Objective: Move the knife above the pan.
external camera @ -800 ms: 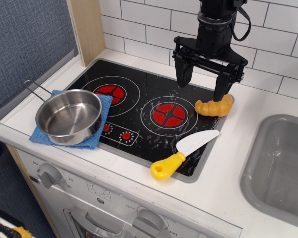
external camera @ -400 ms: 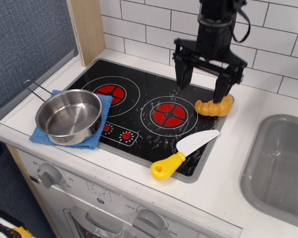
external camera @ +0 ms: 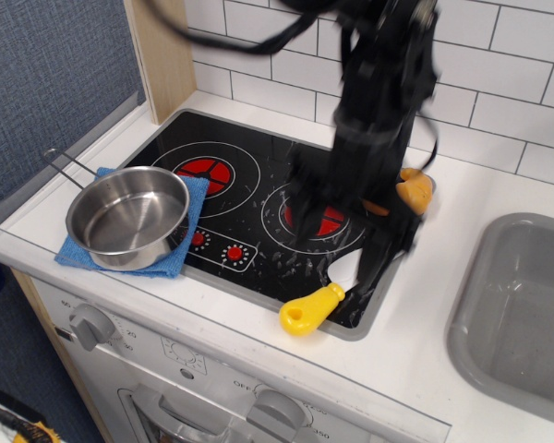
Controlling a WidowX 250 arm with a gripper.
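Readable writing first: you've got "20" and "30" by the left dial (external camera: 94, 325) on the oven front, and part of "OFF" near the lower knob (external camera: 275, 413); the rest is too small or cut off by the frame edge.

Hard to see: the arm is motion-blurred, so you can't tell whether the hand (external camera: 343, 231) is spread or pressed together. Its dark fingers smear down over the right burner (external camera: 309, 214) and over the knife's blade. The croissant (external camera: 414, 189) is mostly hidden behind the arm, only an orange-tan end showing at the hob's right edge. The sink (external camera: 517, 305) is cut off at the right.

The knife (external camera: 311, 309): chunky yellow handle w/ a hole at its end, lying at the hob's front right corner; only a sliver of white blade shows beside the blurred finger. Can't tell if the hand touches it.

The pan (external camera: 127, 217): shiny steel, empty, thin wire handle pointing back-left, sitting on a blue cloth (external camera: 192, 198) at the front left of the bench (external camera: 415, 351), well apart from the knife.
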